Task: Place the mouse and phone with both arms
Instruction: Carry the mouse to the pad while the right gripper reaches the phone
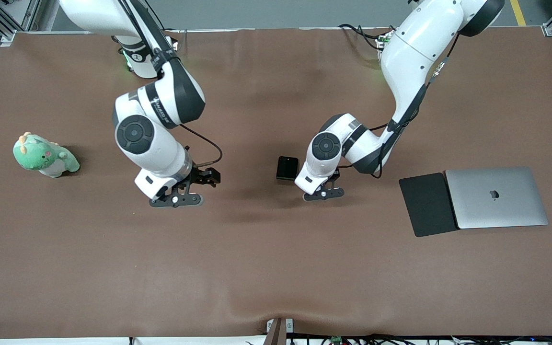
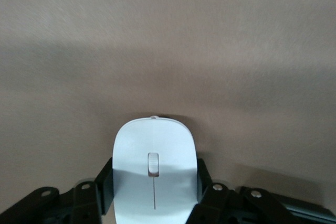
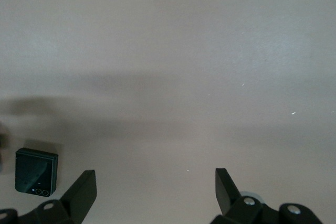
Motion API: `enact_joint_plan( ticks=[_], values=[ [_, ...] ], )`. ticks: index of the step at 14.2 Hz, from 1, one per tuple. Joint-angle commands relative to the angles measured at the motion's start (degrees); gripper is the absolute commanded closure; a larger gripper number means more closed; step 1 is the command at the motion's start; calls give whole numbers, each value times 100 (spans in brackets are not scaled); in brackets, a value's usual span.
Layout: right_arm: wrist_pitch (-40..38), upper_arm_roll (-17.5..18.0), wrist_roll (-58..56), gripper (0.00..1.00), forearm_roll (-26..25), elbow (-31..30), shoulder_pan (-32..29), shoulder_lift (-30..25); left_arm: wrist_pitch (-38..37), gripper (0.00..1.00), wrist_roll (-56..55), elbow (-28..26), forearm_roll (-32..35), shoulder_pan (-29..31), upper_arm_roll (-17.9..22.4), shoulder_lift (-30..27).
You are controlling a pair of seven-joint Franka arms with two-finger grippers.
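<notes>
The white mouse [image 2: 154,169] sits between the two black fingers of my left gripper [image 2: 154,182], which is shut on its sides low at the brown table surface. In the front view the left gripper [image 1: 325,193] is near the table's middle and covers the mouse. The black phone [image 1: 287,167] lies flat on the table beside that gripper, toward the right arm's end, untouched. The right wrist view shows the phone [image 3: 35,179] off to one side. My right gripper [image 1: 176,199] hangs high over bare table, and in its wrist view it [image 3: 156,184] is open with nothing between the fingers.
A green plush toy [image 1: 46,155] sits at the right arm's end of the table. A black mouse pad [image 1: 427,203] and a closed silver laptop [image 1: 496,196] lie side by side toward the left arm's end.
</notes>
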Motion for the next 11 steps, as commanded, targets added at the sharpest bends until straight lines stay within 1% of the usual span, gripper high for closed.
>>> enact_joint_plan(
  ticks=[1,3,4,6,8,11],
  values=[
    [249,-38,371,0,89,-126,260,37,-375,43,-179,-393,164,173,6,-719],
    [600,-38,933,0,89,-180,620,177,-553,43,-161,-446,164,278,33,-975],
    [750,-38,1118,0,89,-171,734,282,-570,43,-117,-464,251,523,24,-1098],
    [1040,-47,1426,0,80,-180,1085,493,-588,43,137,-744,331,893,6,-1527],
    [1304,-47,1769,0,71,-171,1358,661,-597,43,523,-981,331,1349,-20,-1836],
    [1778,-47,1780,0,37,-136,1727,1108,-606,43,988,-1009,331,1939,-46,-1943]
  ],
)
